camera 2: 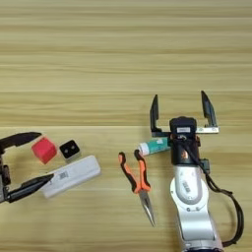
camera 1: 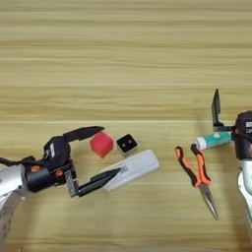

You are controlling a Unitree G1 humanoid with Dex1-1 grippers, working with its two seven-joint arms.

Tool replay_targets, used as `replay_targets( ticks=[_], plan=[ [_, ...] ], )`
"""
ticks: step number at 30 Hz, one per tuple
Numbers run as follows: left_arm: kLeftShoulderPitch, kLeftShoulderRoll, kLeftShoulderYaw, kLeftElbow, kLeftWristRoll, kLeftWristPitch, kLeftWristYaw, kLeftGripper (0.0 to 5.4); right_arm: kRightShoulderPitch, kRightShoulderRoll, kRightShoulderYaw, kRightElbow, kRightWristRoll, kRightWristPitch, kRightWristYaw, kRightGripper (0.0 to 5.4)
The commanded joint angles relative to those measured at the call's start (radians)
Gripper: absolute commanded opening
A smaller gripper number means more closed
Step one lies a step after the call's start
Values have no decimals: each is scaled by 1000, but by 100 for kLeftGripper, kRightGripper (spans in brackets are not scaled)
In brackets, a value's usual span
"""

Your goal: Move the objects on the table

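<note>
Nearest, the orange-black-handled pliers [camera 2: 138, 182] point their tip toward the robot. The left gripper [camera 1: 101, 153], fingers spread, has its lower finger over the long white rectangular device [camera 1: 133, 169], lying diagonally. The right gripper [camera 2: 183, 114], spread, stands above the teal tube [camera 2: 156, 145]. Beyond the device sit a red cube [camera 1: 102, 143] and dotted black cube [camera 1: 127, 144].

A robot test bench, likely a laboratory or workshop. A light-brown wooden surface [camera 2: 123, 59] with horizontal grain fills the view. Two robot arms, each with a black two-fingered end effector, left [camera 1: 101, 153] and right [camera 2: 183, 110], reach over assorted small props, including orange-black-handled pliers [camera 2: 135, 179] and a red cube [camera 2: 44, 149].
</note>
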Motion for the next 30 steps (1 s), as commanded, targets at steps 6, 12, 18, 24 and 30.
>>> replay_targets(
  ticks=[6, 12, 18, 24, 30],
  plan=[
    [2, 20, -40, 77, 70, -42, -11, 537, 4, -2, 2, -1, 49, 21, 46, 540],
    [-11, 12, -51, 132, 105, -74, 3, 537, 8, -1, -2, -10, 78, 48, 75, 540],
    [-26, -4, -54, 178, 114, -100, 20, 537, 13, 5, -8, -18, 112, 93, 97, 540],
    [-34, -12, -59, 206, 119, -101, 24, 537, 14, 3, -6, -27, 121, 119, 108, 540],
    [-26, -12, -74, 210, 96, -73, 2, 537, 14, 7, -5, -29, 124, 149, 114, 540]
  ],
)
